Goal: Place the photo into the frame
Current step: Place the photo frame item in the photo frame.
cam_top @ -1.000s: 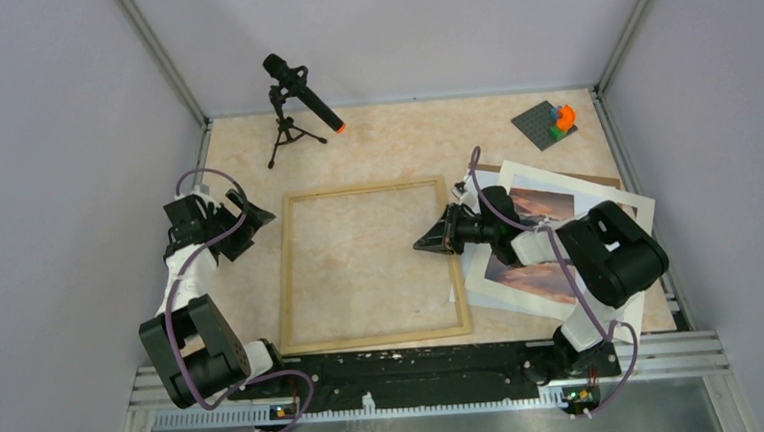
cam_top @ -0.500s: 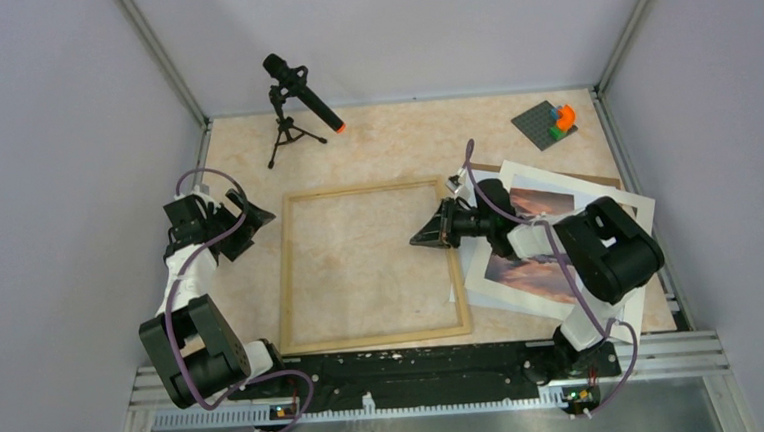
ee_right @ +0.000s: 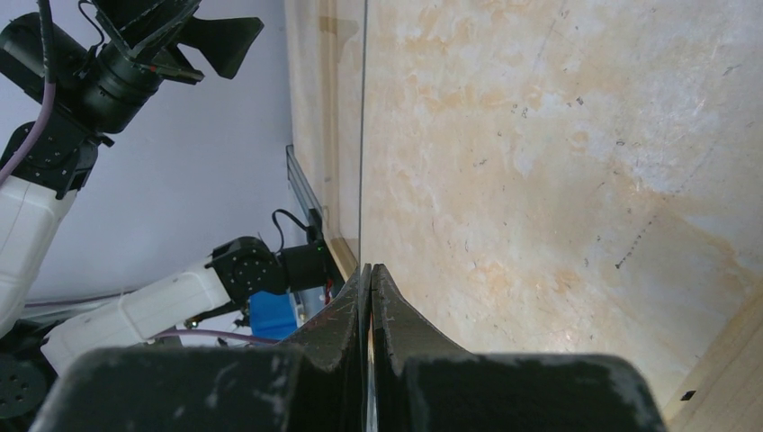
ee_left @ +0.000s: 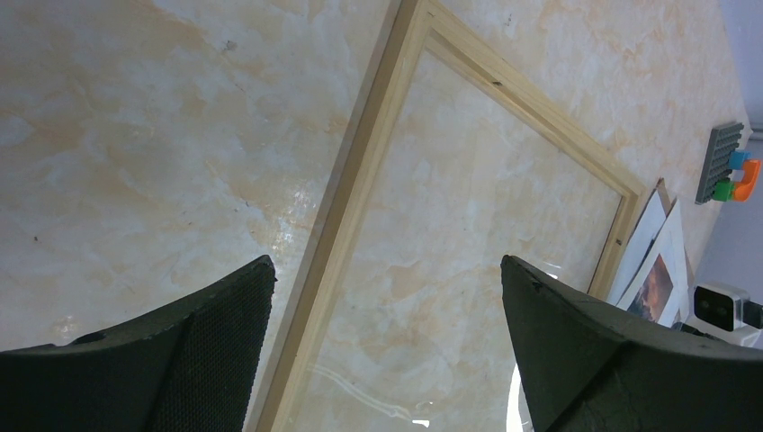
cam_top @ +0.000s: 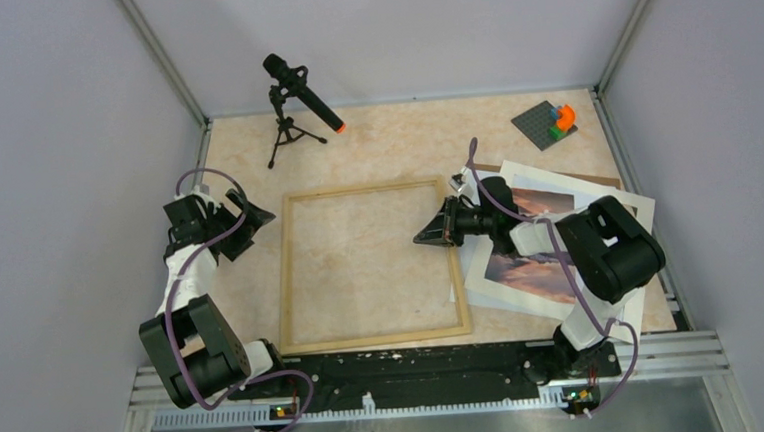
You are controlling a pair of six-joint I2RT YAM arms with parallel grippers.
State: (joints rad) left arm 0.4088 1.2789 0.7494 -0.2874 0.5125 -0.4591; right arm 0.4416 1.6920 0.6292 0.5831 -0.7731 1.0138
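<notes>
- right tool [ee_right: 366,268] closed on thin clear sheet [ee_right: 363,135]; left tool [ee_left: 385,261] open
- behind right tool, sunset-print paper photo [cam_top: 514,271]: likely light, floppy, crease-prone; take by white margin

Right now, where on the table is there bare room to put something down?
Bare table runs behind the frame, between the microphone tripod and the grey brick plate. Crowded on the right: the photo, and the right gripper shut on a clear pane.
</notes>
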